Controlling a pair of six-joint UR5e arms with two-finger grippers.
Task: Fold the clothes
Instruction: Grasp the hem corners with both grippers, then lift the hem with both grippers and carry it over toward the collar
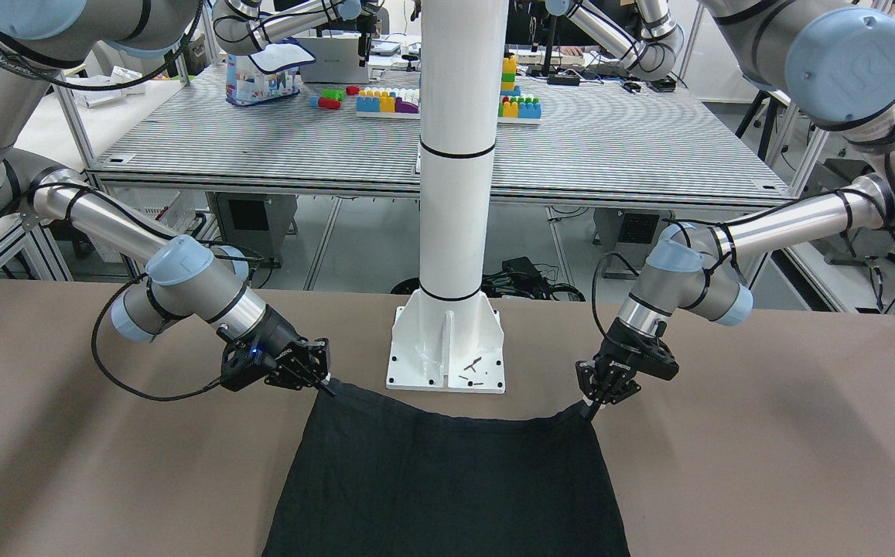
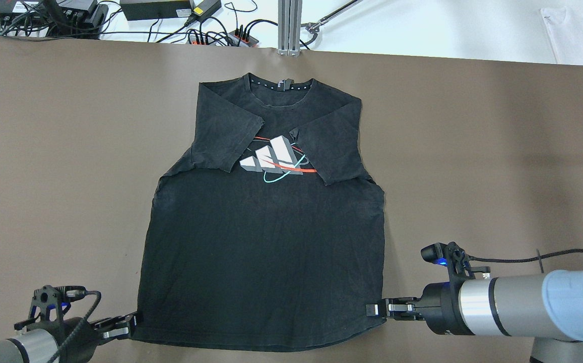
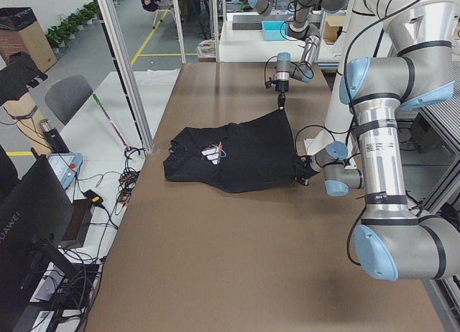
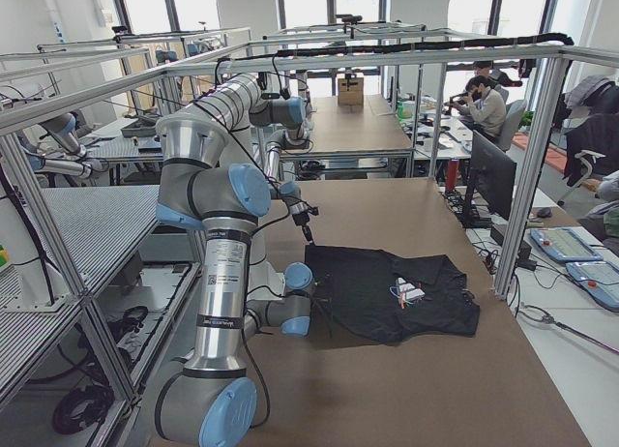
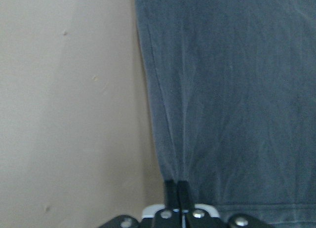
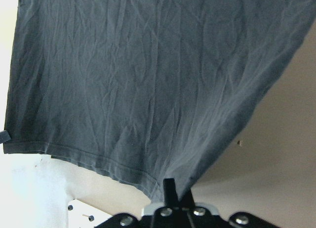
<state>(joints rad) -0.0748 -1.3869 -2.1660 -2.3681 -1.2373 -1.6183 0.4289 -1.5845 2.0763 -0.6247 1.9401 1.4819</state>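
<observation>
Gripping both hem corners, fold toward collar not yet done.
Black T-shirt [image 2: 261, 242] lies mid-table [image 2: 472, 151], hem end lifted, sleeves tucked inward. Left gripper [image 2: 132, 321] and right gripper [image 2: 372, 308] are each pinched tight on a hem corner. Suggest an even lift with the hem kept taut.

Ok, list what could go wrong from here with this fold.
1. The left gripper and right gripper each pinch only a small hem corner of the T-shirt; one may slip out when lifted further.
2. The hem sags between them, so the fold may land creased.
3. The folded-in sleeves lie loose and may flip open as cloth passes over.
</observation>
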